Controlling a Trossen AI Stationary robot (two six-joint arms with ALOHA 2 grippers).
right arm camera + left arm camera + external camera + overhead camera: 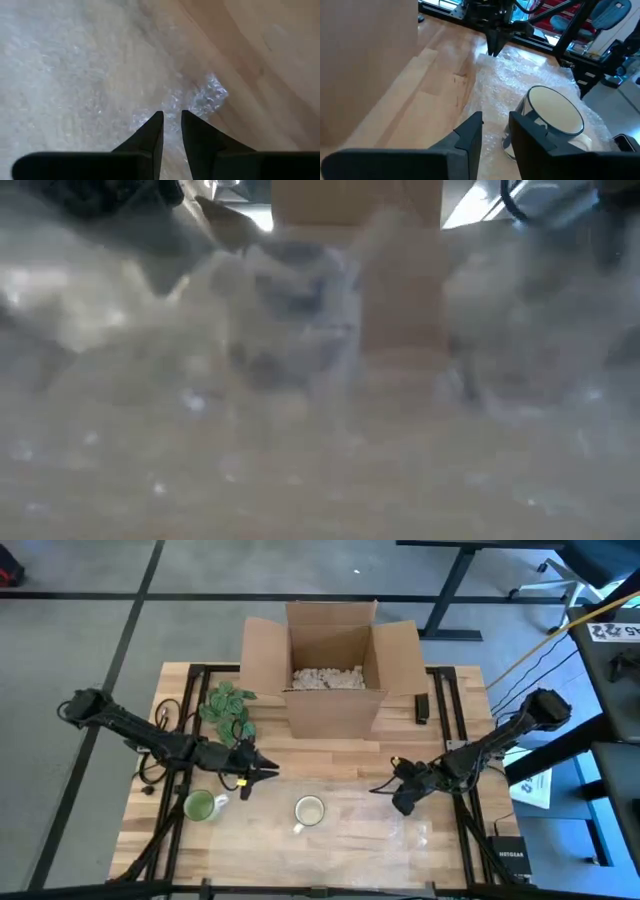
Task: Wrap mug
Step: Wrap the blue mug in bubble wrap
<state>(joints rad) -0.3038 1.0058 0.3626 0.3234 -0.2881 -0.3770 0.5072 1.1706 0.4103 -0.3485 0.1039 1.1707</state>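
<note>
A white mug point(309, 811) stands upright on a clear sheet of bubble wrap point(370, 825) spread on the wooden table's near middle. My left gripper point(268, 773) hovers just left of the mug point(552, 112), open by a narrow gap, with nothing between its fingers. My right gripper point(385, 786) points down at the wrap's far right part and is open over it. In the low view the wrap point(320, 460) blurs nearly everything. My right gripper point(171, 114) hovers over the bubble wrap near its far right corner point(207, 95), only a narrow gap between its two fingers. The fingers come from above, slanting in from the table's right. The wrap puckers beside the fingertips point(494, 50); the rest lies flat under the mug.
A green mug point(200, 806) stands near the table's left front. An open cardboard box point(328, 670) with filler sits at the far middle, a green plant sprig point(228, 705) to its left and a small black device point(422, 707) to its right.
</note>
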